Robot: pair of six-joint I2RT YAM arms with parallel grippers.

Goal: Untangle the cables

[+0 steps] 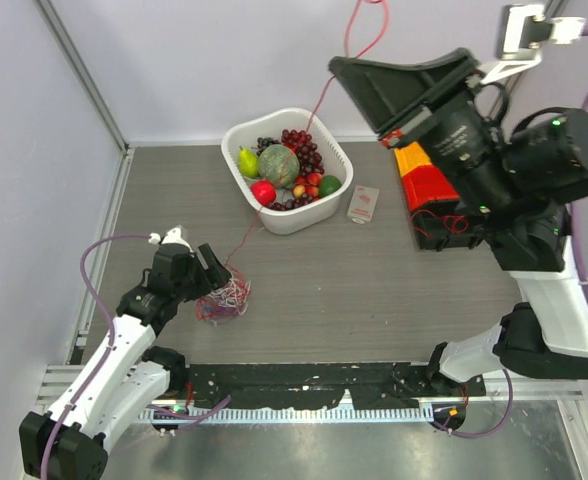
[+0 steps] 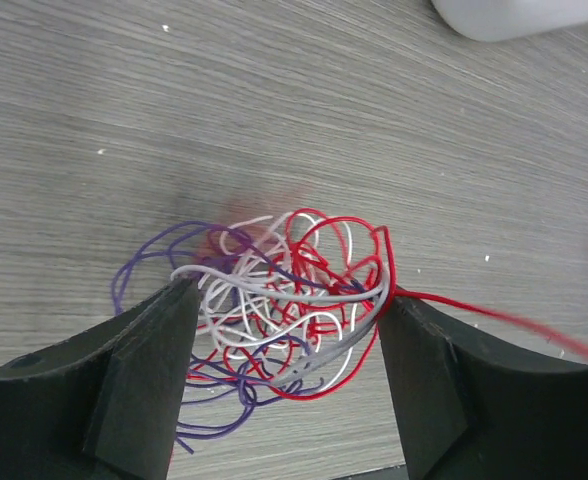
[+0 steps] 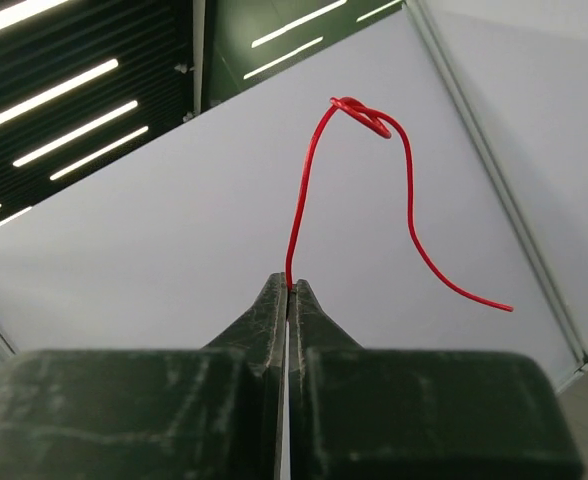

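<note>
Right claw (image 3: 288, 285) pinches one red cable (image 3: 303, 180) aloft, left claw (image 2: 289, 300) gapes around the cables (image 2: 294, 270), basket (image 1: 309, 217) holds fruit (image 1: 279, 165).

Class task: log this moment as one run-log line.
left gripper: open around cables | right gripper: shut on red cable, raised | cables: tangled

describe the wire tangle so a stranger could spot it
Find the white fruit basket at the back of the table. In front of it, to the left, the cables lie inside the open left tool: the only loose knot of thin red, purple and white wire.
</note>
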